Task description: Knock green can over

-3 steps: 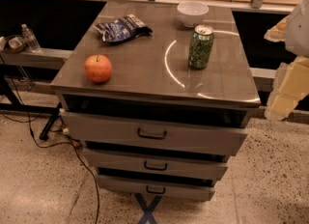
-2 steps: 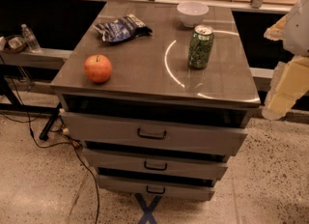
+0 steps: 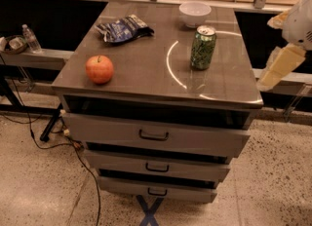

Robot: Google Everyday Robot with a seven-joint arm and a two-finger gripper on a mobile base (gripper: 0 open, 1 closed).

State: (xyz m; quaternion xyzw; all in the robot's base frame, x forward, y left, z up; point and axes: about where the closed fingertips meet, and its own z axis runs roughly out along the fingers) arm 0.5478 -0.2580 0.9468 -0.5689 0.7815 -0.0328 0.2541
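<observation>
The green can point(image 3: 203, 47) stands upright on the right half of the grey cabinet top point(image 3: 146, 69), with mottled green-and-white sides and a silver top. My gripper point(image 3: 279, 67) shows as a cream-coloured finger hanging off the white arm at the right edge of the camera view. It is beyond the cabinet's right edge, to the right of the can and at about its height, and does not touch it.
A red apple point(image 3: 99, 69) sits front left on the top. A blue chip bag point(image 3: 124, 28) lies back left and a white bowl point(image 3: 195, 13) stands just behind the can. Drawers are below. A water bottle point(image 3: 31, 38) stands on a left shelf. Cables lie on the floor.
My gripper has come slightly left, toward the cabinet's right edge. The can, apple, bag and bowl have not moved.
</observation>
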